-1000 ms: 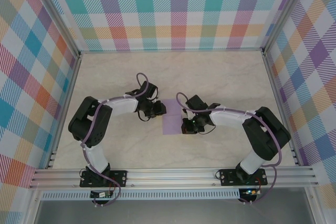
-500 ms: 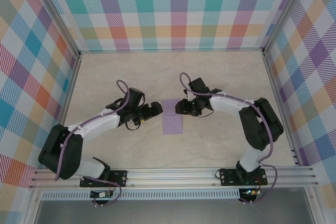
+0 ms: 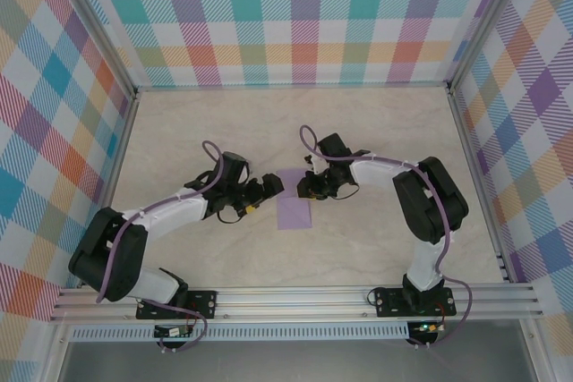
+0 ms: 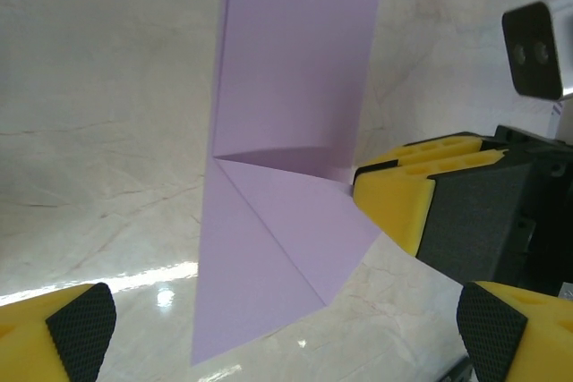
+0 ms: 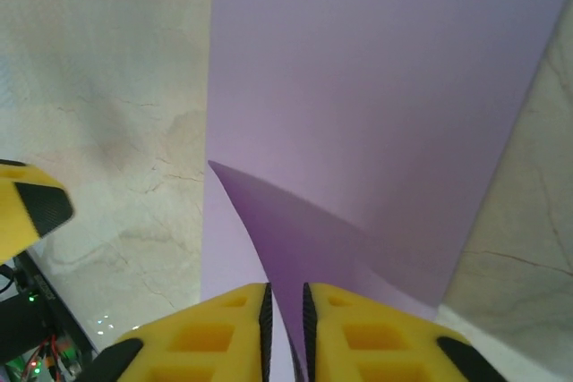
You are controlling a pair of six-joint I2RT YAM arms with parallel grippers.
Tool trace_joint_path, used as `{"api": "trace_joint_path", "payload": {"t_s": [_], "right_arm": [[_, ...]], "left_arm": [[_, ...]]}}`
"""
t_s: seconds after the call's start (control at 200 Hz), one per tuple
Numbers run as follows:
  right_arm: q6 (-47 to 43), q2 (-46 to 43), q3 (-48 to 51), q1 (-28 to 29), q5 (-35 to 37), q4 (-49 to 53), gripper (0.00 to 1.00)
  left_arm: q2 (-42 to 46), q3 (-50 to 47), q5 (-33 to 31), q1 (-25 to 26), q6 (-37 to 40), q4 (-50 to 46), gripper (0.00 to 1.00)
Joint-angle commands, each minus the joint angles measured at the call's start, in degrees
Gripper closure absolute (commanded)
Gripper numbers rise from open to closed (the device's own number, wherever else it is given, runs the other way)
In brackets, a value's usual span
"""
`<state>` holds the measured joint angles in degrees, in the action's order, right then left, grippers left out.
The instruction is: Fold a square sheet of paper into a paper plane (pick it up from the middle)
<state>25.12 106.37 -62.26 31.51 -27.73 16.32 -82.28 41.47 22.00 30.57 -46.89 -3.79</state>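
Note:
The square sheet of paper (image 3: 295,210) is lavender and lies folded into a narrow strip on the marble table at mid-table. In the left wrist view the sheet (image 4: 286,123) shows a diagonal crease and a triangular fold at its near end. My left gripper (image 3: 271,187) is raised at the strip's far left corner, open wide (image 4: 286,324), with nothing between its fingers. My right gripper (image 3: 304,187) is at the middle of the right edge. Its jaws (image 5: 286,315) are nearly together on a raised flap (image 5: 304,230) of the sheet (image 5: 376,78).
Plaid walls (image 3: 286,15) close in the marble table (image 3: 376,131) on three sides. An aluminium rail (image 3: 295,301) with both arm bases runs along the near edge. Open tabletop surrounds the paper.
The left arm rose a little and its jaws opened wide beside the paper. The right gripper moved from the paper's near right side to the middle of its right edge and closed on a flap.

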Motion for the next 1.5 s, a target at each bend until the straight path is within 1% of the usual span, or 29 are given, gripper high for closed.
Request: {"api": "trace_joint_path", "payload": {"t_s": [0.0,0.13,0.23,0.495,0.695,0.895,1.01,1.07,1.11,1.255,1.38,1.495], "right_arm": [[-1.0,0.1,0.2,-0.5,-1.5,-1.1,0.89],[-0.5,-0.7,1.3,-1.4,-1.1,-2.5,0.92],[0.1,-1.0,1.9,-2.0,-1.2,-3.5,0.93],[1.3,-2.1,3.9,-3.1,-1.6,-5.6,0.93],[1.6,-2.4,4.3,-3.4,-1.8,-5.7,0.92],[1.6,-2.8,4.6,-3.7,-1.8,-5.7,0.91],[1.8,-3.3,4.8,-3.9,-1.6,-5.8,0.88],[2.0,-3.8,4.9,-4.0,-1.4,-5.6,0.85],[2.2,-4.4,5.0,-4.0,-1.1,-5.5,0.81],[3.7,-7.6,5.9,-4.6,1.7,-5.0,0.63],[4.9,-11.5,6.9,-4.9,5.9,-4.2,0.47],[5.5,-15.4,7.4,-5.0,10.7,-2.5,0.35]], "left_arm": [[-2.6,0.1,4.6,1.8,-1.7,4.6,0.01],[-5.4,0.8,6.7,3.4,-2.1,7.8,0.03],[-7.6,1.6,7.5,4.5,-2.3,9.0,0.08],[-13.1,3.8,8.7,5.3,-3.4,12.6,0.34],[-16.1,6.1,8.3,5.3,-2.6,13.3,0.47],[-19.2,8.2,7.5,5.3,-1.3,11.9,0.55],[-20.6,8.9,7.6,5.3,-0.8,11.7,0.59],[-21.2,9.3,7.7,5.2,-0.5,11.6,0.62],[-21.5,9.3,7.9,5.3,-0.2,11.8,0.65],[-21.8,9.6,7.9,5.3,0.8,11.7,0.74],[-21.5,10.0,7.6,5.3,2.4,10.8,0.83],[-20.1,11.6,5.7,5.3,5.1,5.8,0.91]]}}
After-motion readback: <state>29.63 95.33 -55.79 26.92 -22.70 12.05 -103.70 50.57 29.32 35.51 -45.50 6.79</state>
